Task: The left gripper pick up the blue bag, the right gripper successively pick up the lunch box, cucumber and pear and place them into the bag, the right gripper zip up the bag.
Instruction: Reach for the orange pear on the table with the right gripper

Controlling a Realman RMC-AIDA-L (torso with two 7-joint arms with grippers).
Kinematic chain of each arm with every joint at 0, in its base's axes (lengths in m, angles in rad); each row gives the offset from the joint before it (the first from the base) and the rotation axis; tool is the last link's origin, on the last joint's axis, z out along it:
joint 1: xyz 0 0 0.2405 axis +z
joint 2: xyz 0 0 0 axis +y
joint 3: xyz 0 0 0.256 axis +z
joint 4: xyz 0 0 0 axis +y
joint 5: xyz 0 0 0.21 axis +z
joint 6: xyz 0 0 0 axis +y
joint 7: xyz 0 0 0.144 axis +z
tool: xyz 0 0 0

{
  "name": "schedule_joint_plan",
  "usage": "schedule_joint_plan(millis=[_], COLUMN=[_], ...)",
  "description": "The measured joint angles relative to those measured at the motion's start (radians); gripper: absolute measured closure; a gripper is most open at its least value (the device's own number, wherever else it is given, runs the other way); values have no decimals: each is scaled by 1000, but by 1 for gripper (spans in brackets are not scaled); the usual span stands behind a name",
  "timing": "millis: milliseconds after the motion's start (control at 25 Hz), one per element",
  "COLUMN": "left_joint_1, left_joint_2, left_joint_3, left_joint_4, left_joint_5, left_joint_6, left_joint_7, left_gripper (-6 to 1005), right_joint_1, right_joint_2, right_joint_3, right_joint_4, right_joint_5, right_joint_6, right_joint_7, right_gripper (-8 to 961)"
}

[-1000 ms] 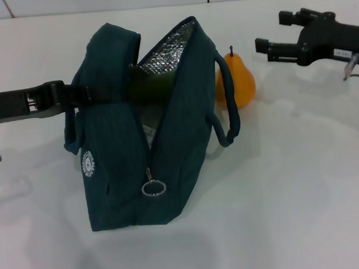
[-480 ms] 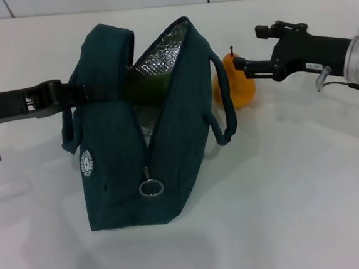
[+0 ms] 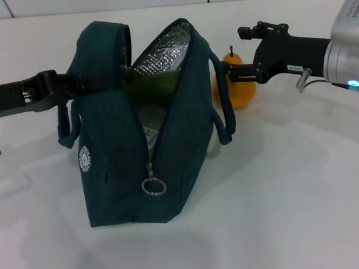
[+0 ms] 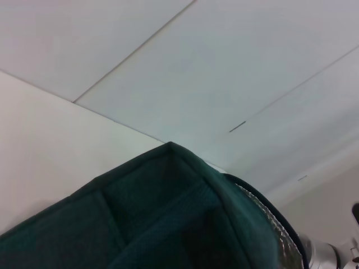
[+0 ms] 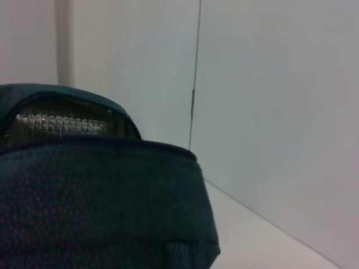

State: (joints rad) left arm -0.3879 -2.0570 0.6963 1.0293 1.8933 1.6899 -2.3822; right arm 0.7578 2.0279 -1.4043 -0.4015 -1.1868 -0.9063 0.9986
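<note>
The blue bag (image 3: 117, 171) stands upright mid-table, its mouth open and the foil lining showing. The cucumber (image 3: 153, 85) lies across the opening, inside the bag. My left gripper (image 3: 79, 85) comes in from the left and is shut on the bag's left upper side. The pear (image 3: 237, 90) stands on the table just right of the bag. My right gripper (image 3: 234, 54) is open at the pear's top, with one finger behind it and one in front. The lunch box is hidden. Both wrist views are partly filled by the bag's fabric (image 4: 168, 213) (image 5: 101, 202).
The bag's right loop handle (image 3: 224, 105) hangs between the bag and the pear. A ring-pull zipper (image 3: 152, 186) dangles on the bag's near end. The white table (image 3: 285, 194) stretches in front and to the right, and a pale wall runs along the back.
My right gripper has moved left from the far right until its open fingers reach the pear's top. The bag's top has shifted slightly left with the left gripper.
</note>
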Motion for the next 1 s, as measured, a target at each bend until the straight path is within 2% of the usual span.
schedule_joint_plan(millis=[160, 200, 400, 720, 1000], left_joint_1=[-5, -5, -10, -17, -17], left_joint_2=[-1, -1, 0, 6, 6], left_joint_3=[0, 0, 0, 0, 0], left_joint_4=[-1, -1, -15, -37, -38], left_joint_5=[0, 0, -1, -2, -1], left_joint_6=[-4, -4, -15, -23, -25], left_joint_7=[-2, -2, -4, -4, -4], left_gripper=[949, 949, 949, 949, 949], right_joint_1=[14, 39, 74, 78, 78], right_joint_2=[0, 0, 0, 0, 0], right_joint_3=[-6, -9, -11, -21, -94], right_joint_4=[15, 49, 101, 110, 108], right_joint_5=[5, 15, 36, 54, 93], right_joint_6=[8, 14, 15, 15, 18], right_joint_7=[-8, -22, -54, -66, -72], right_gripper=[111, 110, 128, 177, 219])
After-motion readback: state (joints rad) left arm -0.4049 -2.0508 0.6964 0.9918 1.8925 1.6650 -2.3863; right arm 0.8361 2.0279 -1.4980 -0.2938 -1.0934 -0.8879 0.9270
